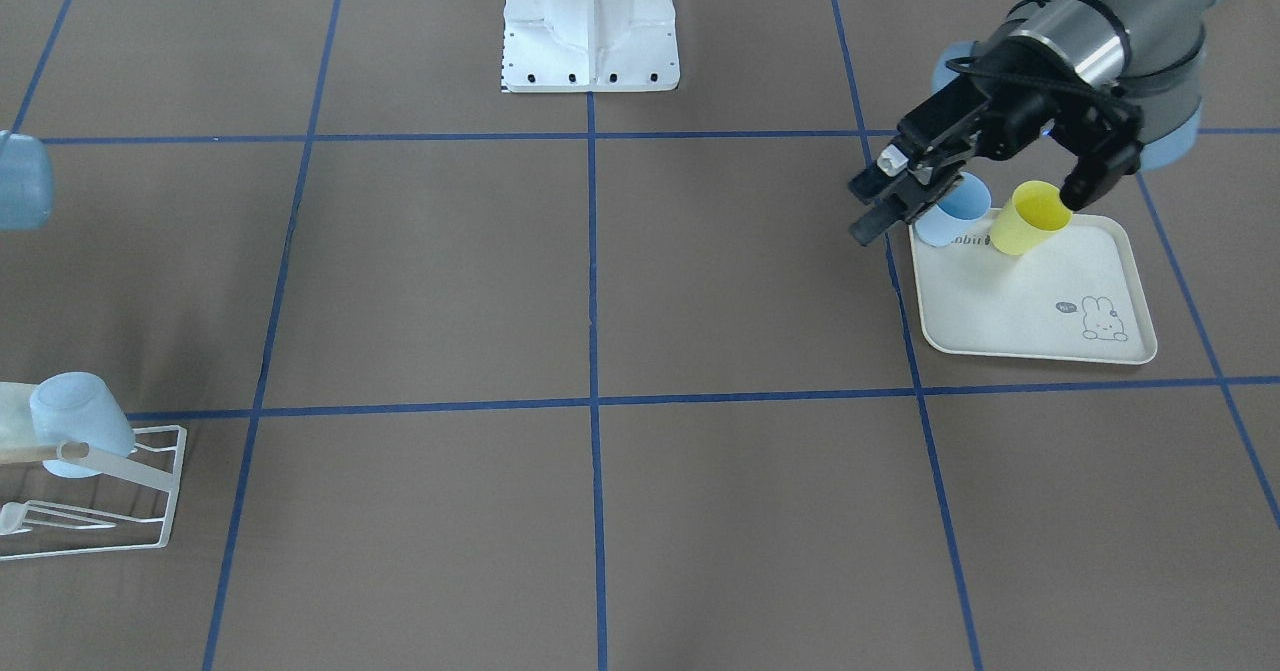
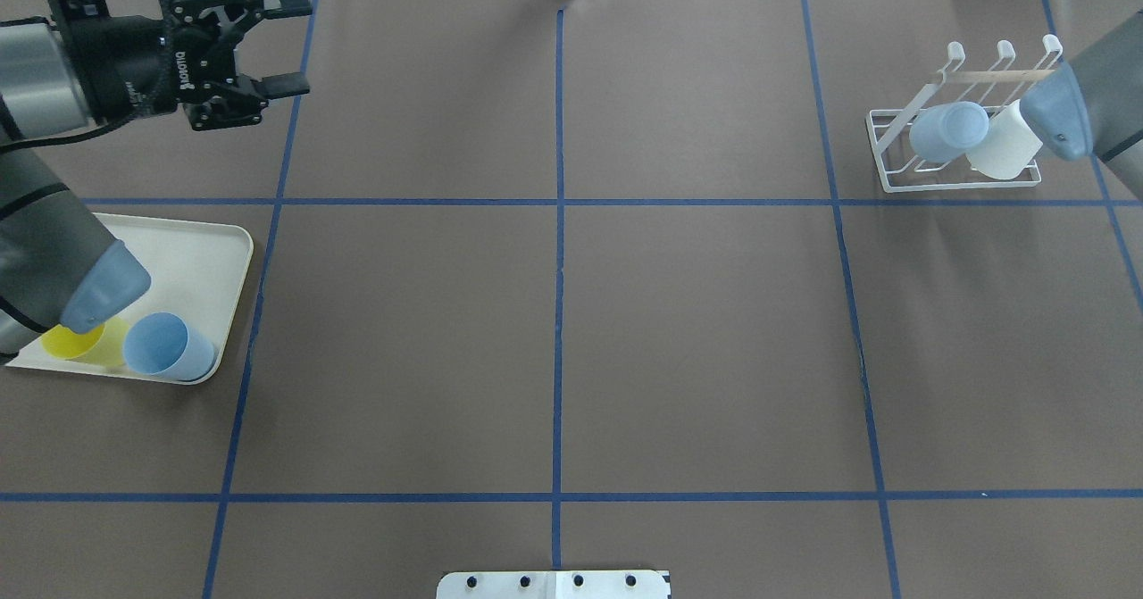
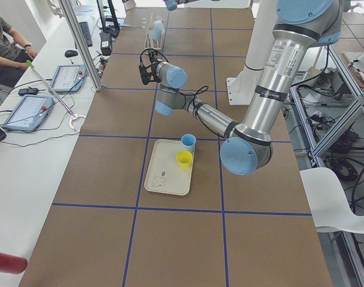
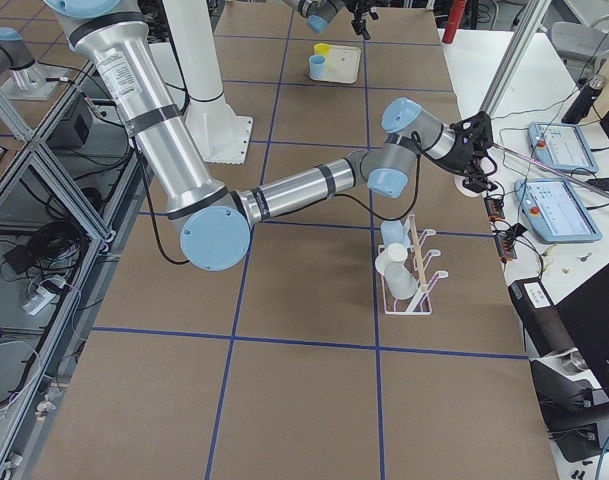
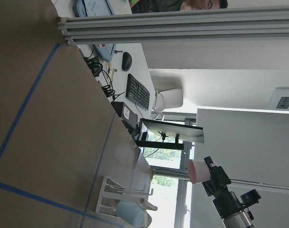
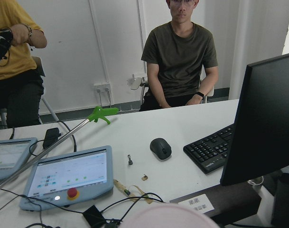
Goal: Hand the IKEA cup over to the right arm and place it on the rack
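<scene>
A blue cup (image 2: pixel 168 346) and a yellow cup (image 2: pixel 80 340) stand upright on the cream rabbit-print tray (image 2: pixel 192 255) at the left. My left gripper (image 2: pixel 290 45) is open and empty, raised in the air past the tray's far side; it also shows in the front view (image 1: pixel 975 206). The white wire rack (image 2: pixel 893 170) at the far right holds a blue cup (image 2: pixel 948 130) and a white cup (image 2: pixel 1005 144). My right gripper (image 5: pixel 207 173) is beyond the rack, over the operators' desk, shut on a pink cup (image 5: pixel 198 171). The cup's rim fills the bottom of the right wrist view (image 6: pixel 168 216).
The robot's white base (image 1: pixel 590 26) is at the table's near middle. Operators sit at a desk with tablets (image 6: pixel 68 178), a keyboard (image 6: pixel 210 147) and a monitor (image 6: pixel 263 118) past the far edge. An aluminium post (image 4: pixel 509 60) stands near my right gripper.
</scene>
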Controlling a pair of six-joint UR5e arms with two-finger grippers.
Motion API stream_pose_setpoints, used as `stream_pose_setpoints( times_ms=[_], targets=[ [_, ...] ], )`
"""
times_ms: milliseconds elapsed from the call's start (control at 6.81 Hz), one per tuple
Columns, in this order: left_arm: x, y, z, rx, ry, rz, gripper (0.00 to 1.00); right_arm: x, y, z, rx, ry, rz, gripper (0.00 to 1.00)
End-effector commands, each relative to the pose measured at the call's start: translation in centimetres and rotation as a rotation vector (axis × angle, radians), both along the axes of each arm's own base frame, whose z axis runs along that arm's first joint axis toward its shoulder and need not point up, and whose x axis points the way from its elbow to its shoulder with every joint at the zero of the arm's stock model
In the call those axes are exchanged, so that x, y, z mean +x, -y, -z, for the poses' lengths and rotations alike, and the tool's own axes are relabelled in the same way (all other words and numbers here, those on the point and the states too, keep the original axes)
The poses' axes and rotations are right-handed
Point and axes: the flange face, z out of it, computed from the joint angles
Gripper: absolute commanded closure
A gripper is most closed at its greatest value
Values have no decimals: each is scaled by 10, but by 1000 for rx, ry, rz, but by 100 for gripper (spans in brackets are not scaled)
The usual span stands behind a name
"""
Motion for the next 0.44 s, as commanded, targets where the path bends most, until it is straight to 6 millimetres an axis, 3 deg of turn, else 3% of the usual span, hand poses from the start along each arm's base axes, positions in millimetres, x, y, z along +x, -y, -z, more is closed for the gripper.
stream_pose_setpoints(
  times_ms=[0,147,294],
  targets=[
    [-48,-1,-43,70,141,0,0,13,-4,-72,-5,-167,-15,100],
    [-52,-5,-54,82,168,8,0,13,-4,-106,18,-160,-15,100],
    [-53,-7,-60,79,177,9,0,12,-6,-119,33,-154,-15,100]
  ],
)
